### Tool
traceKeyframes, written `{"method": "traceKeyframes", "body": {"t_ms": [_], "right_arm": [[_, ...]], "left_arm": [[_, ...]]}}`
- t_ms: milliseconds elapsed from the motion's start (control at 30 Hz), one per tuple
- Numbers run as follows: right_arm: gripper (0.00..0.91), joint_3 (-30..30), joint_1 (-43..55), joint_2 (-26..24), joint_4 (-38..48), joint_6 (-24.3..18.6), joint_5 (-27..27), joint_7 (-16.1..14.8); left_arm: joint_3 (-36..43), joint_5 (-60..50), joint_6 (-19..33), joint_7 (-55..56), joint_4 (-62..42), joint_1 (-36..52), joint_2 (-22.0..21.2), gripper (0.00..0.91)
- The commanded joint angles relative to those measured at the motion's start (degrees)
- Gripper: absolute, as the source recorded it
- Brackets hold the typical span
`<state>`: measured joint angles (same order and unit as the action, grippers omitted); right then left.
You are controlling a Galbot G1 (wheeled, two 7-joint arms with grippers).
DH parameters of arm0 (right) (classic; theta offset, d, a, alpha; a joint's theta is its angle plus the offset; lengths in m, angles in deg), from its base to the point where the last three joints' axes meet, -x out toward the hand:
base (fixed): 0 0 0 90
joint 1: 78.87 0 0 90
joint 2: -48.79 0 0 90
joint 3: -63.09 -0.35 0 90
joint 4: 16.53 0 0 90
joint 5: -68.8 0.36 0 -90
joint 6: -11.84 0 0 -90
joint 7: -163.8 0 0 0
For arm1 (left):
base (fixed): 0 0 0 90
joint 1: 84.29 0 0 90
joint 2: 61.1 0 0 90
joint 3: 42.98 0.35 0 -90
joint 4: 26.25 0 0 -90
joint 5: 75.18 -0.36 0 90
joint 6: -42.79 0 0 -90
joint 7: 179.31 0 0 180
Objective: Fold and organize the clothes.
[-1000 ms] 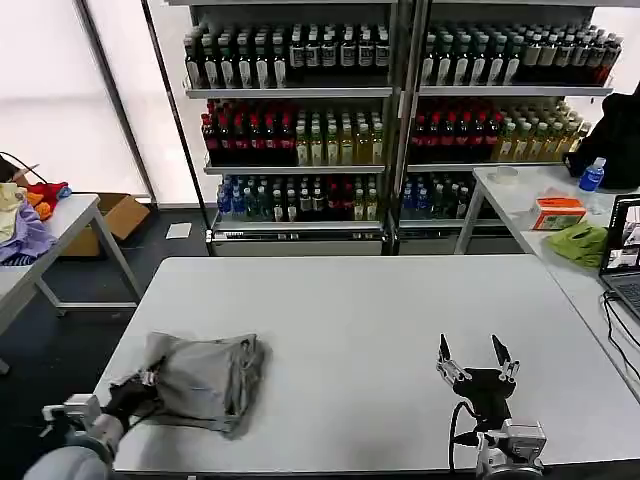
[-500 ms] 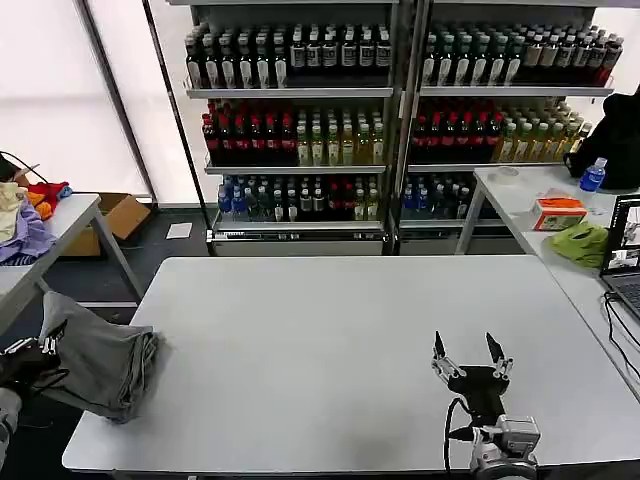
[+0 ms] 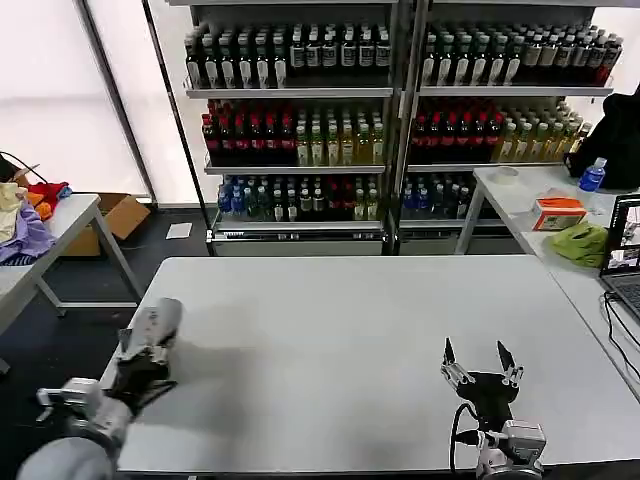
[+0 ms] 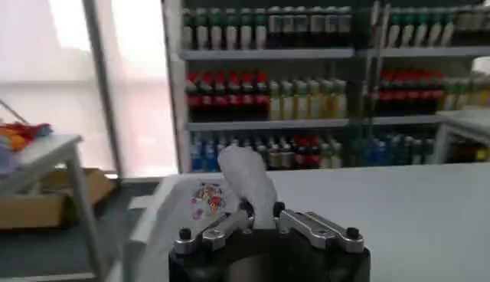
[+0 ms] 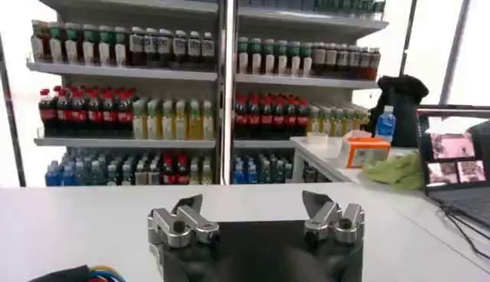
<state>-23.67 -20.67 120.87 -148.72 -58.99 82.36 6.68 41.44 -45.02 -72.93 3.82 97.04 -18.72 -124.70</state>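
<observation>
White table (image 3: 350, 330) mid-frame, drink shelves (image 3: 400, 110) across the top, left gripper (image 3: 143, 352) lower left apparently pinching a grey shirt (image 3: 158, 320), right gripper (image 3: 478, 362) lower right, fingers spread wide.

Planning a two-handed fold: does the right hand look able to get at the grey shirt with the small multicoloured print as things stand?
Probably not: the grey shirt sits in the left hand at the white table's far-left edge; the right hand hovers open, well apart.

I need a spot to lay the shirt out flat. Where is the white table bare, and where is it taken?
The table is bare between the left gripper, which pinches the grey shirt at the left edge, and the open right gripper near the front right. The far half up to the back edge is free too. Only those two spots are occupied.
</observation>
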Motion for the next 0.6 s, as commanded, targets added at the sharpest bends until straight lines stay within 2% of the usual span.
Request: {"method": "traceKeyframes", "body": {"t_ms": [33, 133, 167, 200, 233, 367, 400, 433, 600], "right_arm": [[0.907, -0.5, -2.3, 2.3, -0.5, 0.0, -3.1, -0.1], [0.907, -0.4, -2.6, 2.7, -0.5, 0.0, -3.7, 0.0], [0.907, -0.3, -2.5, 2.9, -0.6, 0.2, -3.9, 0.0], [0.907, -0.3, -2.5, 2.9, -0.7, 0.3, -4.0, 0.1], [0.907, -0.3, -2.4, 2.9, -0.9, 0.5, -4.0, 0.0], [0.907, -0.1, -1.8, 2.6, -0.9, 1.2, -4.0, 0.1], [0.907, 0.2, -1.5, 2.5, -0.7, 1.5, -4.0, 0.3], [0.907, 0.5, -1.0, 2.5, -0.5, 1.9, -4.0, 0.3], [0.907, 2.1, 0.7, 1.8, 0.4, 5.0, -3.1, -0.7]], "left_arm": [[29.7, -9.1, -0.8, 5.8, -4.8, 8.4, -12.7, 0.000], [31.0, -10.0, 0.3, 6.3, -8.0, 8.9, -14.3, 0.010], [30.8, -12.0, 1.8, 6.2, -9.2, 9.4, -14.6, 0.050], [30.5, -12.0, 1.8, 6.2, -10.0, 9.5, -14.6, 0.282], [30.2, -11.8, 1.7, 6.3, -10.3, 9.7, -14.4, 0.343], [28.8, -10.6, 1.5, 5.8, -9.2, 9.5, -13.0, 0.343], [28.4, -10.3, 1.5, 5.4, -8.5, 9.5, -12.9, 0.413], [28.2, -9.1, 1.8, 4.6, -7.8, 9.5, -12.8, 0.907], [28.4, 3.0, 6.4, 2.8, -5.0, 9.7, -13.5, 0.907]]}}
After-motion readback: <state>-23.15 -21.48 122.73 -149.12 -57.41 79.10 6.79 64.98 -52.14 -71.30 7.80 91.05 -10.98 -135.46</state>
